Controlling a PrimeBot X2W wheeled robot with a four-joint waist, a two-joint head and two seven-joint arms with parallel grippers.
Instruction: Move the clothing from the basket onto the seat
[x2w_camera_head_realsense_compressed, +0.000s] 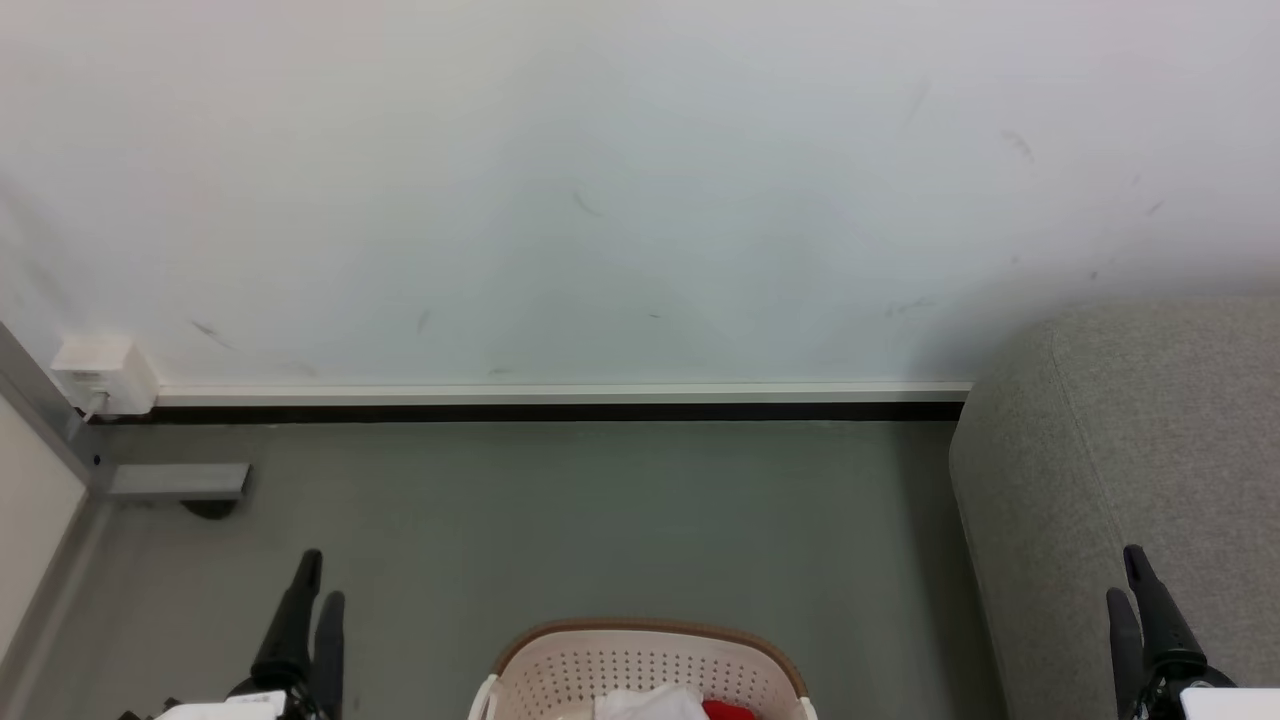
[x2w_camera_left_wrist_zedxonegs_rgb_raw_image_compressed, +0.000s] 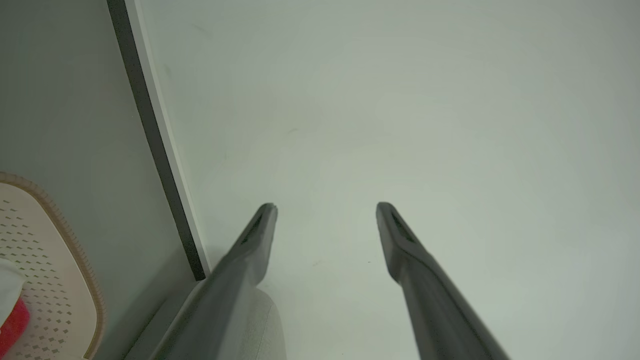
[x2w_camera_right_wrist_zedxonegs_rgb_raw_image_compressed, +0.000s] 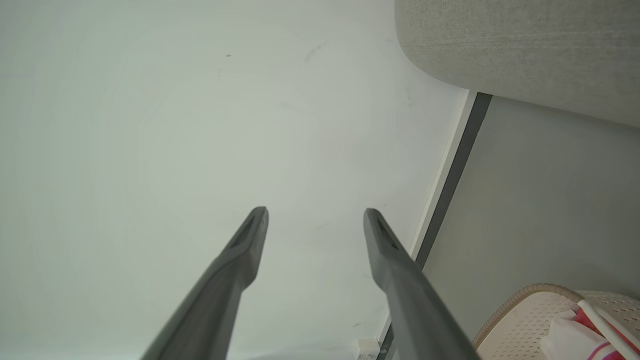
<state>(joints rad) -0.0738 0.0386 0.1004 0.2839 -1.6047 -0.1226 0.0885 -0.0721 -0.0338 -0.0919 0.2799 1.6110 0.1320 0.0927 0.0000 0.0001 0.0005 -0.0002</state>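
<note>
No legible text, no labels, brands, numbers or signs, none on the basket (x2w_camera_head_realsense_compressed: 640, 668), none on the sofa (x2w_camera_head_realsense_compressed: 1130, 450), none on the wall box (x2w_camera_head_realsense_compressed: 103, 370)

L pincer (x2w_camera_head_realsense_compressed: 322, 577), head cam 7 o'clock: two long slim fingers (x2w_camera_head_realsense_compressed: 292, 625), matte black, tapering to narrow rounded tips, thicker twd base. Black knuckle block (x2w_camera_head_realsense_compressed: 272, 672) under them, then white housing (x2w_camera_head_realsense_compressed: 225, 706) at frame edge. R pincer (x2w_camera_head_realsense_compressed: 1124, 573), 5 o'clock: same build, black, w/ white boxy wrist cover (x2w_camera_head_realsense_compressed: 1230, 700), squared corner. Wrist cams, close up: fingers read dk grey, smooth plastic, flat-sided, widening twd 6 o'clock. Each has a shallow recessed slot on inner face nr tip. Both pairs look identical.
</note>
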